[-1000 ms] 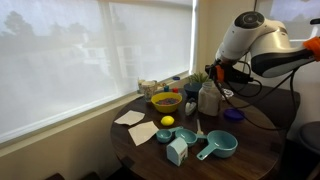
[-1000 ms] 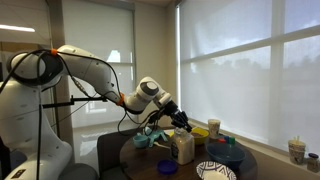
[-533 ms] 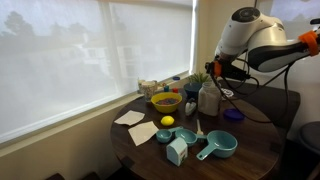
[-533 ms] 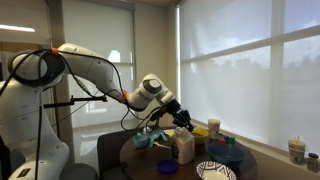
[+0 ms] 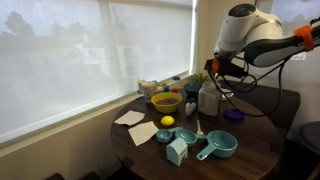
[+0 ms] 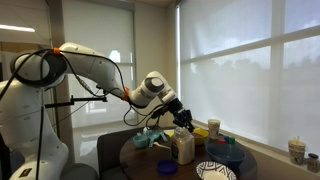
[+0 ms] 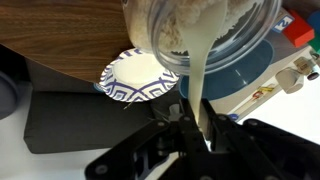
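My gripper is shut on the cream handle of a spoon in a clear jar, which fills the top of the wrist view. In an exterior view the gripper sits just above the jar at the back of the round wooden table. It also shows in an exterior view, low over the cluttered table. Below the jar in the wrist view lie a blue bowl and a patterned plate.
On the table stand a yellow bowl, a lemon, a teal measuring cup, a small carton, a purple lid and paper napkins. Window blinds run beside the table. A patterned plate sits near the table's edge.
The arm has shifted slightly, its upper body moving up and sideways. The gripper stays at the jar, still shut on the handle.
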Available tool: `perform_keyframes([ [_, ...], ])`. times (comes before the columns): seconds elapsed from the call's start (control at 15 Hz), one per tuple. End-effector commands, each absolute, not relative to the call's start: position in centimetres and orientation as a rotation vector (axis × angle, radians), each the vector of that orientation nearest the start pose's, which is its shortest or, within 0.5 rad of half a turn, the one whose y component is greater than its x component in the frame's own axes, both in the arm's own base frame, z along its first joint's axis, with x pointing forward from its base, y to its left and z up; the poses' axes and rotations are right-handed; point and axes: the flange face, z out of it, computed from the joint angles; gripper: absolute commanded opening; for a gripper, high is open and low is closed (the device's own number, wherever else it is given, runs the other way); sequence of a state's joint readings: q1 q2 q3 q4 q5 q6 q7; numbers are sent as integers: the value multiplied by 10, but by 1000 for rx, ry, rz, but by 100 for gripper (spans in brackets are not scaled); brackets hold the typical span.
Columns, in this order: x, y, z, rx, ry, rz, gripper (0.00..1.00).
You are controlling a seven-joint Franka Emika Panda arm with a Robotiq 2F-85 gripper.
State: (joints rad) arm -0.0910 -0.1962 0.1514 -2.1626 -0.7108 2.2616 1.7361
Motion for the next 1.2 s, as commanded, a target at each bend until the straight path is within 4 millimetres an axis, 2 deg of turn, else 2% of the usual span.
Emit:
perform_keyframes([
  [0.0, 533, 17, 525, -2432, 1963, -1064, 3],
  [0.67, 539, 11, 548, -2303, 2028, -996, 3],
  [1.13, 534, 12, 568, -2279, 2040, -919, 3],
])
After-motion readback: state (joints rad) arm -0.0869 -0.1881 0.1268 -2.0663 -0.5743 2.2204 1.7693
